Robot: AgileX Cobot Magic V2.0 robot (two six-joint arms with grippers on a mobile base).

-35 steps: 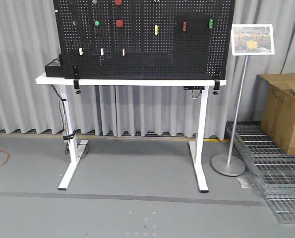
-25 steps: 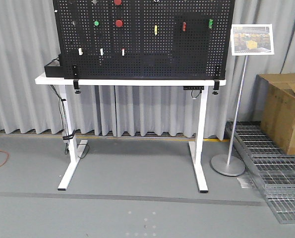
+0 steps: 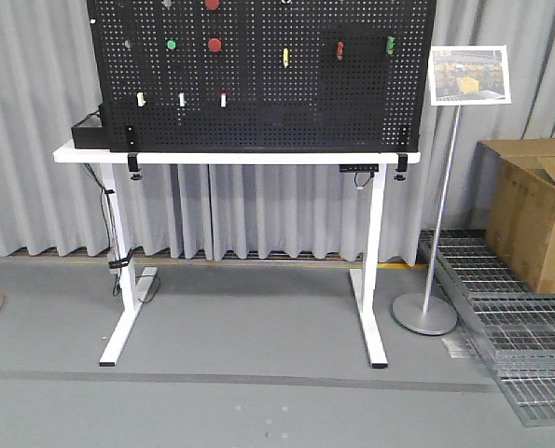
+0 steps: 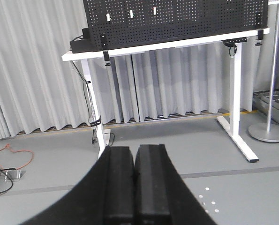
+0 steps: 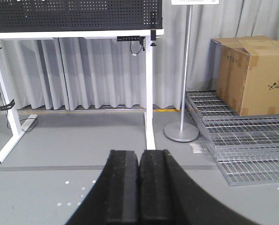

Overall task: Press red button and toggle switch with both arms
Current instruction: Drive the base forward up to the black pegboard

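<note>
A black pegboard [image 3: 258,103] stands on a white table [image 3: 240,157], far ahead of me. A round red button [image 3: 215,44] sits on its upper left, and a second red button [image 3: 212,4] is at the top edge. The toggle switch is too small to make out among the board's small parts. The board's lower edge also shows in the left wrist view [image 4: 177,18] and the right wrist view [image 5: 73,16]. My left gripper [image 4: 135,151] is shut and empty, well above the floor. My right gripper [image 5: 139,153] is also shut and empty.
A sign on a metal stand [image 3: 426,313] is right of the table. Further right are a cardboard box [image 3: 534,210] and metal floor grates [image 3: 520,345]. A black box [image 3: 86,133] sits on the table's left end. An orange cable [image 4: 12,152] lies on the floor at left.
In the front view the table and pegboard have shifted a little to the left and look slightly larger. The whole view has moved; nothing on the board has changed.
</note>
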